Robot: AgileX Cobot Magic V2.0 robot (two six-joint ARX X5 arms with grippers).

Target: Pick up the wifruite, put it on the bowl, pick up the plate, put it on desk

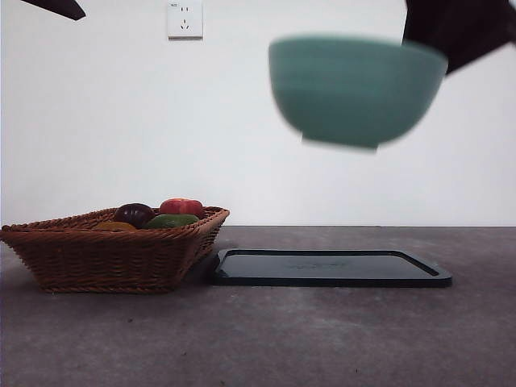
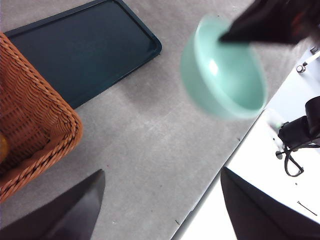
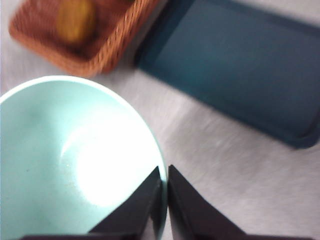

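Note:
My right gripper (image 3: pixel 164 170) is shut on the rim of the mint-green bowl (image 3: pixel 70 160). It holds the bowl (image 1: pixel 355 89) high in the air, in front of the flat dark rectangular plate (image 1: pixel 330 268) lying on the desk (image 1: pixel 322 339). The bowl is blurred and looks empty inside. The brownish-orange wifruite (image 3: pixel 75 20) lies in the wicker basket (image 1: pixel 105 258), beside a dark purple, a red and a green fruit. My left gripper (image 2: pixel 162 172) is open and holds nothing; it hangs over the desk near the basket corner (image 2: pixel 35 130).
The basket stands at the left, touching the plate's left end. A white wall with a socket (image 1: pixel 185 18) closes the back. In the left wrist view the desk edge runs beside a white surface with a black stand (image 2: pixel 295 137).

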